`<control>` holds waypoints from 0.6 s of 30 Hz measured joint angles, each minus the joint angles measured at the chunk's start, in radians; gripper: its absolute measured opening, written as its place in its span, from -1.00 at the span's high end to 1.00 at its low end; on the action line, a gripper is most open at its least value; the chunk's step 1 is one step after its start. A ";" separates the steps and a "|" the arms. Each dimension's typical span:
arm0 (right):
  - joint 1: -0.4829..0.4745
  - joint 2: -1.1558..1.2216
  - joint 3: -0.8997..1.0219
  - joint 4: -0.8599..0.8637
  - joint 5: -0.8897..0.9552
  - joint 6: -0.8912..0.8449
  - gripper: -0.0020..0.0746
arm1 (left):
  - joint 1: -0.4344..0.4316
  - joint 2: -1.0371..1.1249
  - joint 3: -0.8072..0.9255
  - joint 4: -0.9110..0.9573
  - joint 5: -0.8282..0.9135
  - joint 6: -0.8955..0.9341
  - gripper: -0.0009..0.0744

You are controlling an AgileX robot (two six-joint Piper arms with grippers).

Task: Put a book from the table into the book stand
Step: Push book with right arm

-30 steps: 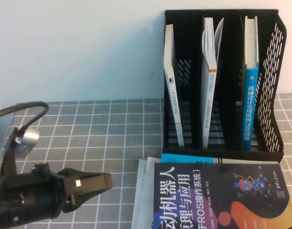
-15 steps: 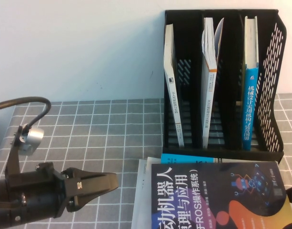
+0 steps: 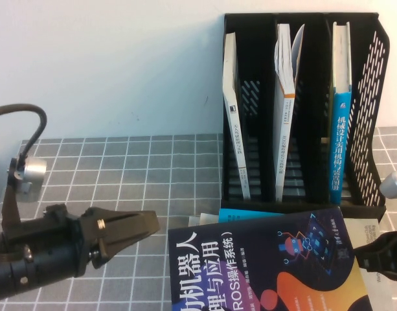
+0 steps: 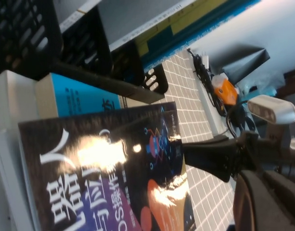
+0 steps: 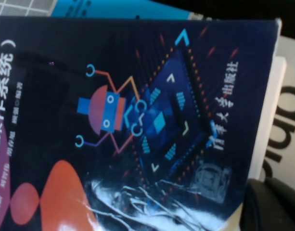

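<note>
My right tool (image 3: 370, 251) pinches the book's (image 3: 269, 265) edge on the counter (image 3: 120, 175) before the book stand (image 3: 373, 116), my left tool (image 3: 143, 227) waits shut nearby, so I should lift slowly and keep it flat.

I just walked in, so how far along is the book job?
Early. Done: nothing is shelved. The book lies on the table, skewed atop other books. In hand: the right gripper sits at its right edge, grip unclear; the left gripper, jaws shut, hovers beside it. Left: lifting and slotting it into the book stand.
</note>
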 joint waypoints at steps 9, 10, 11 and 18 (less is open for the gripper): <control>0.022 0.000 0.000 -0.001 -0.038 0.027 0.95 | 0.000 0.000 -0.042 -0.008 -0.071 -0.042 0.98; 0.022 0.000 0.000 -0.007 -0.033 0.034 0.96 | 0.000 0.000 -0.042 -0.008 -0.087 -0.053 0.98; 0.022 0.000 0.000 -0.017 -0.021 0.042 0.96 | 0.000 0.002 -0.043 -0.008 -0.113 -0.065 0.98; 0.024 0.000 0.000 -0.191 0.072 0.170 0.96 | 0.000 0.065 -0.043 0.014 -0.197 -0.114 0.90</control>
